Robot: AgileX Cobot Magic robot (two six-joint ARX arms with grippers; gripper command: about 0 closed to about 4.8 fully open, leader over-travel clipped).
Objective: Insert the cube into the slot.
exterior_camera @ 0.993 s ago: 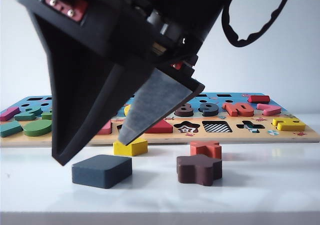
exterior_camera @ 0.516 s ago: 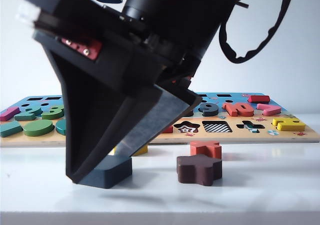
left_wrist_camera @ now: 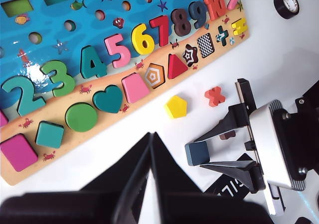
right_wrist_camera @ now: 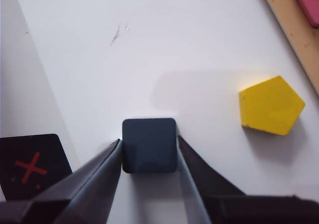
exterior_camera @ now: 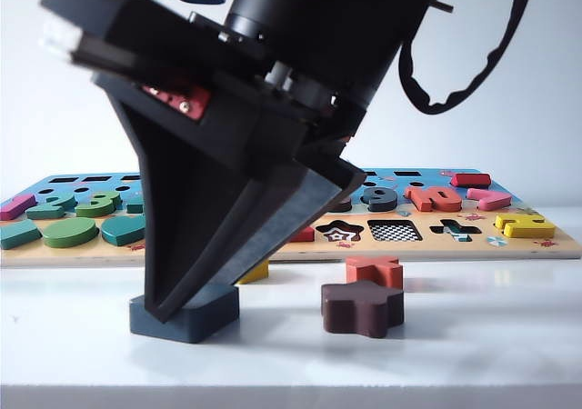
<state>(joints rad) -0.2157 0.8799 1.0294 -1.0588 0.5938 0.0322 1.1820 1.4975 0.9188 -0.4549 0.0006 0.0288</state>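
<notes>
Right gripper (right_wrist_camera: 149, 157) reaching steeply down to the tabletop, fingers (exterior_camera: 195, 245) angled low, jaws standing on either side of the cube (right_wrist_camera: 149, 144), pads at or just off its flanks. Left gripper (left_wrist_camera: 149, 154) hanging above the table, jaws pressed together, gripping nothing.

right gripper (right_wrist_camera: 149, 157) | lowered since a second ago | jaws narrowed around cube (right_wrist_camera: 149, 145)

Matt navy cube (right_wrist_camera: 149, 145), glossy white table (right_wrist_camera: 199, 45)

one cube (right_wrist_camera: 149, 145), one board (left_wrist_camera: 75, 40) (wooden), two grippers
</notes>
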